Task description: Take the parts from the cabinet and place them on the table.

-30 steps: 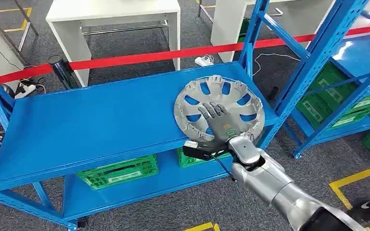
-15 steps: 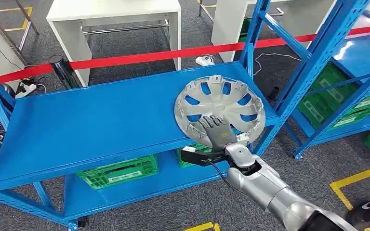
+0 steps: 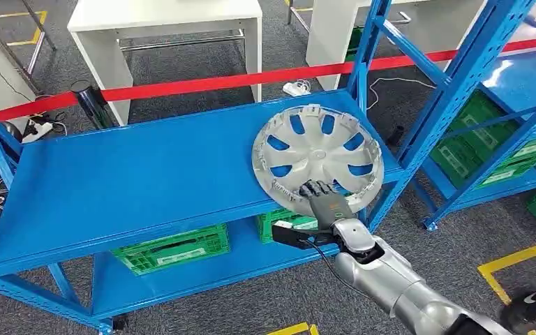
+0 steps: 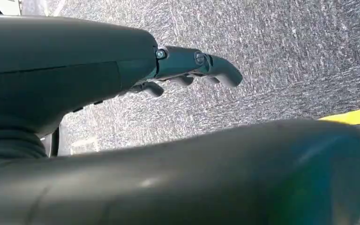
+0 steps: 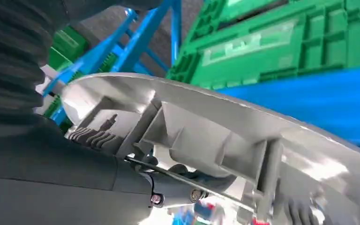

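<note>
Right robot hand [image 3: 326, 204] pulled back, gripping hubcap's [image 3: 317, 156] near rim

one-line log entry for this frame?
phase: grasp | right hand: gripping hubcap rim at shelf edge | left hand: idle, hanging

The head view looks forward and down from high up, taking in the whole shelf [image 3: 146, 174] with the hubcap [image 3: 317, 155] right of centre. The right wrist view sits very close under the hubcap [image 5: 243, 126] rim – both views share it and the green crates [image 3: 174, 248]. The left wrist view faces the floor [image 4: 286, 56] past the left hand [image 4: 187, 70].
</note>
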Controlling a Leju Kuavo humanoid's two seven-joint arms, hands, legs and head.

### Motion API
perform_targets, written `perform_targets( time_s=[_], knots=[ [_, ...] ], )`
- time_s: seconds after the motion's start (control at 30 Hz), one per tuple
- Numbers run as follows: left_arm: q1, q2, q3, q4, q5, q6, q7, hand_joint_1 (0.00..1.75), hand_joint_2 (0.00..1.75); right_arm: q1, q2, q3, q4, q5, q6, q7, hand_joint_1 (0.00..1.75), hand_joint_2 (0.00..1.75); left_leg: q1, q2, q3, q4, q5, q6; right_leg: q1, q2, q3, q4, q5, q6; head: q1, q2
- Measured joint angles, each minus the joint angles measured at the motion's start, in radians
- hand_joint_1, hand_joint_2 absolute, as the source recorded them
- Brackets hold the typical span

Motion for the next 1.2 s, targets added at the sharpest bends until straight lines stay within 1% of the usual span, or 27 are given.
perform_targets(
  time_s=[0.03, 0.07, 0.1, 0.47, 1.07, 1.2],
  knots=[
    [0.000, 0.001, 0.000, 0.000, 0.000, 0.000, 0.000, 0.00, 0.00, 0.001, -0.001, 0.000, 0.000, -0.003, 0.000, 0.003, 0.16, 1.75, 0.000, 0.000, 0.000, 0.000, 0.000, 0.000, 0.000, 0.000, 0.000, 0.000, 0.000, 0.000, 0.000, 0.000],
    [0.000, 0.002, 0.002, 0.000, 0.000, 0.000, 0.000, 0.00, 0.00, 0.003, -0.002, 0.000, 0.000, -0.006, 0.001, 0.004, 1.12, 1.75, 0.000, 0.000, 0.000, 0.000, 0.000, 0.000, 0.000, 0.000, 0.000, 0.000, 0.000, 0.000, 0.000, 0.000],
    [0.001, 0.003, 0.003, 0.000, 0.000, 0.000, 0.000, 0.00, 0.00, 0.005, -0.002, 0.000, 0.000, -0.008, 0.001, 0.006, 1.75, 1.75, 0.000, 0.000, 0.000, 0.000, 0.000, 0.000, 0.000, 0.000, 0.000, 0.000, 0.000, 0.000, 0.000, 0.000],
    [0.002, 0.008, 0.005, 0.003, 0.000, 0.000, -0.010, 0.00, 0.00, -0.007, -0.002, 0.000, 0.000, -0.045, -0.032, -0.009, 1.75, 1.75, 0.000, 0.000, 0.004, 0.000, 0.000, 0.000, 0.000, 0.000, 0.004, 0.000, 0.000, 0.000, 0.000, 0.000],
    [0.003, 0.009, 0.011, 0.004, 0.004, 0.001, -0.010, 0.00, 0.00, -0.010, -0.001, 0.000, 0.001, -0.045, -0.038, -0.006, 1.75, 1.75, 0.000, 0.000, 0.006, 0.000, 0.000, 0.000, 0.000, 0.000, 0.006, 0.000, -0.001, 0.000, 0.000, 0.000],
    [0.004, 0.009, 0.021, 0.005, 0.004, 0.001, -0.006, 0.00, 0.00, -0.004, 0.002, 0.000, 0.000, -0.041, -0.039, 0.003, 1.75, 1.75, 0.000, 0.000, 0.007, 0.000, 0.000, 0.000, 0.000, 0.000, 0.007, 0.000, -0.001, 0.000, 0.000, 0.000]
  ],
)
